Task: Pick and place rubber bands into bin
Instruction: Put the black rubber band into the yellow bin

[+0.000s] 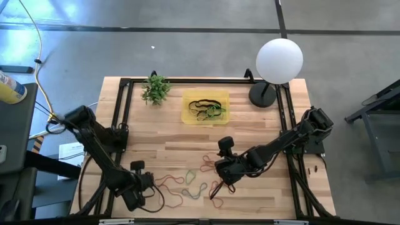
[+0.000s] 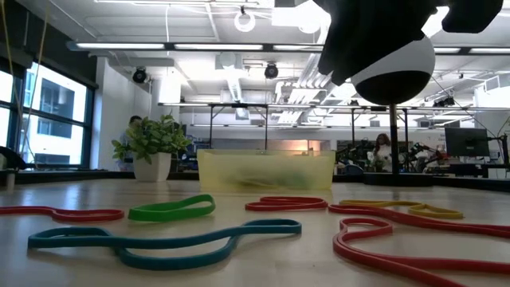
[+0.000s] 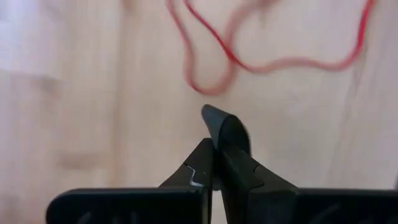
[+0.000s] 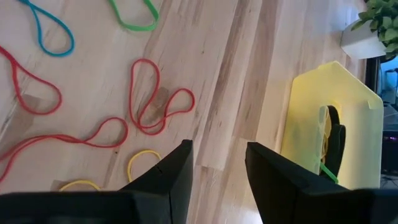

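Bands [image 1: 187, 182] of thin elastic lie scattered over the lower middle of the high view, on the wooden surface [image 1: 162, 140] between the two arms: red, green, teal and yellow loops, flat and limp, some twisted into figure-eights. They look very light and floppy, likely to drape and stretch rather than hold a shape, so the sensible hold is a pinch on a single strand where a loop bulges clear of its neighbours, with the fingertips pressed right down to the wood. The left claw [image 1: 147, 186] sits at the lower left of that scatter with its fingers clenched together; in its wrist view a red band [image 3: 214, 59] lies just ahead of the tips, apart from them, and whether any strand is caught between the fingers I cannot tell. The right claw [image 1: 224, 178] hovers over the right side of the scatter with its fingers spread and nothing between them; in its wrist view red loops [image 4: 149, 99] and a yellow one [image 4: 143, 163] lie just beyond the tips. The yellow bin [image 1: 205, 107] stands at the upper middle of the high view, well apart from both claws, with a few bands already in it.
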